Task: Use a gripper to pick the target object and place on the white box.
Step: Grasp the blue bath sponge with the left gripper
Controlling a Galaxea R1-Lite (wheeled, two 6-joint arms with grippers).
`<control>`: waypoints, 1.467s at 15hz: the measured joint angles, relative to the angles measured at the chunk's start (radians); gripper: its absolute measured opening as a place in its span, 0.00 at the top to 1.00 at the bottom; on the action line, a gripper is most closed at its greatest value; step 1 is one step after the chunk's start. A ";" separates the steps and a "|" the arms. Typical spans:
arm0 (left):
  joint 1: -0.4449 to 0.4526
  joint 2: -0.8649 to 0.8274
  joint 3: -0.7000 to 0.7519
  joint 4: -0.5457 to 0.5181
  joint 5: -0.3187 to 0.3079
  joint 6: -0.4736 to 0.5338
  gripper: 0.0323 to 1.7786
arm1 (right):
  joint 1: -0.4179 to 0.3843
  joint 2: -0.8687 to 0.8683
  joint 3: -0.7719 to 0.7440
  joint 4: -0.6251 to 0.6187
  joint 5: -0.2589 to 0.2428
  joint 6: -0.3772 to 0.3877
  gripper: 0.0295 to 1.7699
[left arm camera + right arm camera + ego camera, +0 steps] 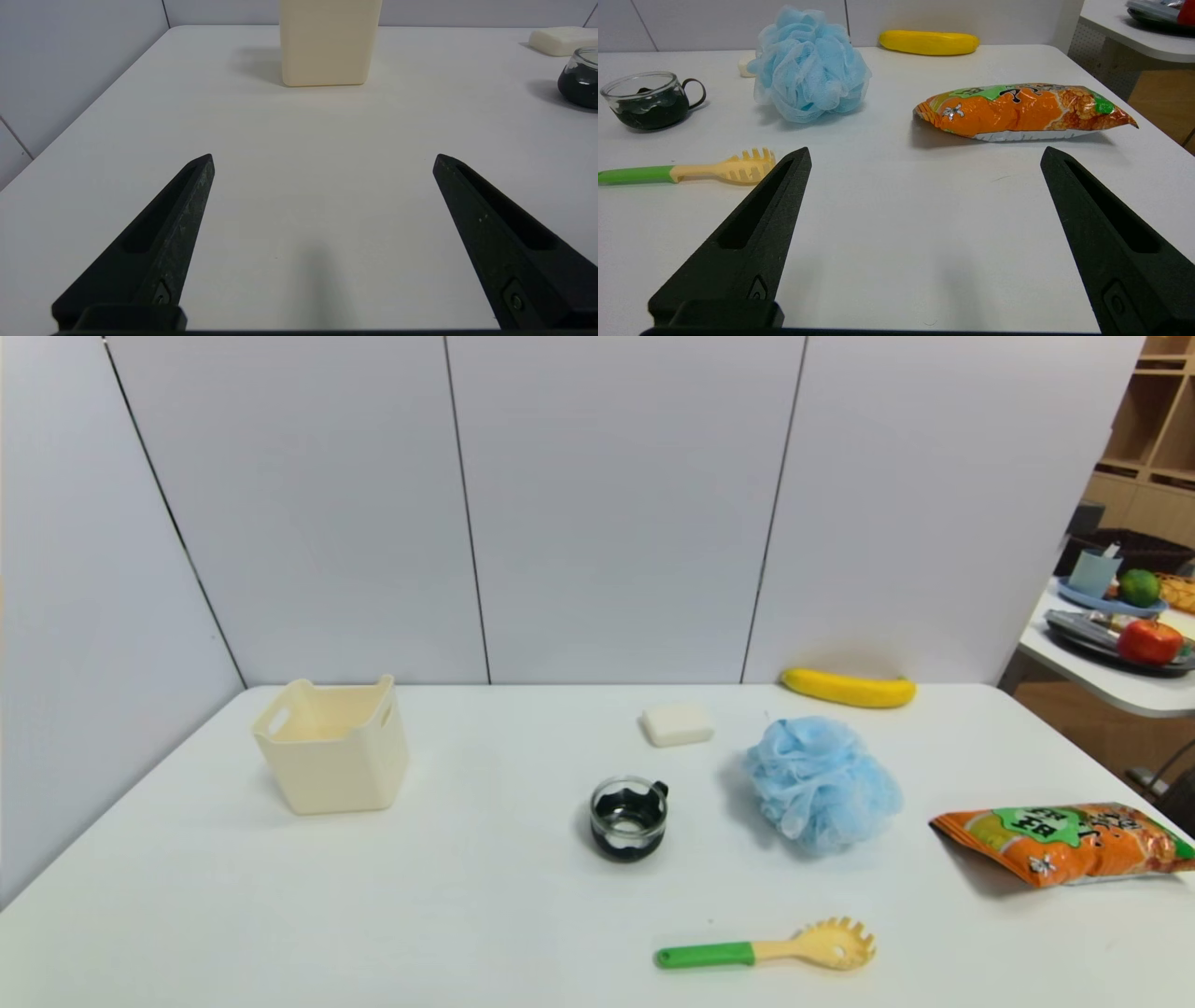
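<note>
- Target object (822, 784): fluffy light-blue mesh pouf, resting on the table (467, 915) right of centre, untouched. Nothing leans on it.
- Closest neighbours: small white soap bar (678, 723) behind and to its left, apart; dark glass cup (628, 818) to its left, apart; banana (848, 689) behind it at the back wall; orange snack bag (1064, 843) to its right, clear of it; pasta spoon (770, 950) in front, nearer the robot.
- White box (331, 745): cream bin, upright, mouth up, far across the table on the left side, well apart from the pouf. It appears to hold nothing.
- Right gripper (924, 163): fingers spread wide, nothing between them, level above the near table edge. Pouf lies ahead of it, off toward the cup side.
- Left gripper (322, 161): also wide apart and holding nothing, pointing straight at the bin's wall; parked.
- Neither arm shows in the head view (both sit back near the body).
- Step in hand, as I judge it: the reach has not begun. The right arm is the nearer one.
- To do it well: come down over the pouf's crown, keeping between cup and snack bag; sink the fingers well into the mesh before closing, since ruffles compress and a shallow pinch may slip.
- Lift clear of the cup before crossing toward the bin.
</note>
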 joint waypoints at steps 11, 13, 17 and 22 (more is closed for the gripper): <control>0.000 0.000 0.000 0.000 0.000 -0.004 0.05 | 0.000 0.000 0.000 0.000 0.000 0.000 0.04; 0.000 0.000 0.000 -0.002 0.001 -0.008 0.05 | 0.000 0.000 0.000 0.000 0.000 0.000 0.04; 0.000 0.004 -0.001 0.007 0.001 -0.003 0.05 | 0.000 0.000 0.000 0.000 0.000 0.000 0.04; -0.001 0.131 -0.092 0.068 -0.006 0.020 0.05 | 0.000 0.000 0.000 0.000 0.000 0.000 0.04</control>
